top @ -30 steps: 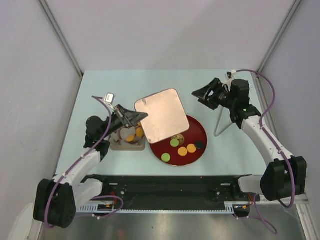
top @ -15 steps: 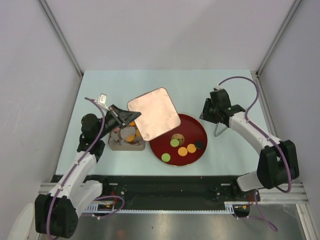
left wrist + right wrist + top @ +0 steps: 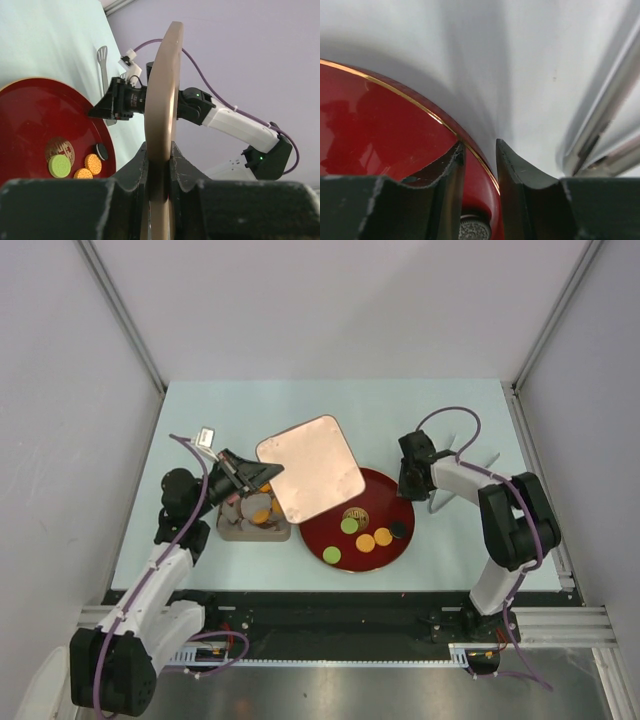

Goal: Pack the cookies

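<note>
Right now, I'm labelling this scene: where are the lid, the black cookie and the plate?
lid [image 3: 310, 468]: top view, middle of its flat face.
black cookie [image 3: 399, 531]: top view, its centre.
plate [image 3: 388, 496]: top view, bare red surface.

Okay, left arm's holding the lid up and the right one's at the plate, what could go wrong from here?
1. The left gripper pinches the lid by one edge only, partly over the plate; it could pivot or slip onto the cookies.
2. The right gripper grips the plate's rim; a tilt or tug may slide loose cookies off.
3. The metal utensil lies right beside that gripper and could get knocked.
</note>
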You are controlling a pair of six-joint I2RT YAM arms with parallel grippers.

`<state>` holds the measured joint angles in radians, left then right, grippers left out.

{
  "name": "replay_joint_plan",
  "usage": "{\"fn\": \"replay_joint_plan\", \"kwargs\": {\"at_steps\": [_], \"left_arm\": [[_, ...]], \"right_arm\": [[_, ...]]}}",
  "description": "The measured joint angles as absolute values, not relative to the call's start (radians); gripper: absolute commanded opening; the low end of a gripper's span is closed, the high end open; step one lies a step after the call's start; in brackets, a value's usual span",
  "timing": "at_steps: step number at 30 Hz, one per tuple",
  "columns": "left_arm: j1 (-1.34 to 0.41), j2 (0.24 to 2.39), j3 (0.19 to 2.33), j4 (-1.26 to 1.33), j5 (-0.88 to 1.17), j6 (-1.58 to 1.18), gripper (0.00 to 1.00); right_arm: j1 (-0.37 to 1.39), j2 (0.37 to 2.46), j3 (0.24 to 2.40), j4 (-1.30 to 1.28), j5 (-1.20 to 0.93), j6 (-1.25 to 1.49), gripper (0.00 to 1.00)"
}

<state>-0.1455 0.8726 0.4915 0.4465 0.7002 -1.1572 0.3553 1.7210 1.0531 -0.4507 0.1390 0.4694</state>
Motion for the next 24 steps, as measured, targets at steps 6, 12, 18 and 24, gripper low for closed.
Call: {"fn": "replay_joint_plan", "kwargs": {"at_steps": [6, 12, 18, 24], "left_arm": [[-0.146, 0.900, 0.492, 0.464, 0.714, -1.171, 0.00], [-0.151, 0.910, 0.492, 0.469, 0.721, -1.178, 0.00], [-0.170, 0.919, 0.492, 0.468, 0.733, -1.176, 0.01], [-0.181, 0.945, 0.492, 0.461, 0.738, -1.169, 0.00]], "right_arm": [[0.361, 1.763, 1.069, -0.428, 0.126, 0.447, 0.07], [0.336, 1.829, 1.131, -0.369, 0.070, 0.466, 0.00], [0.266, 1.891, 1.202, -0.342, 0.051, 0.490, 0.00], [0.207, 1.990, 1.349, -0.389, 0.060, 0.502, 0.00]]}}
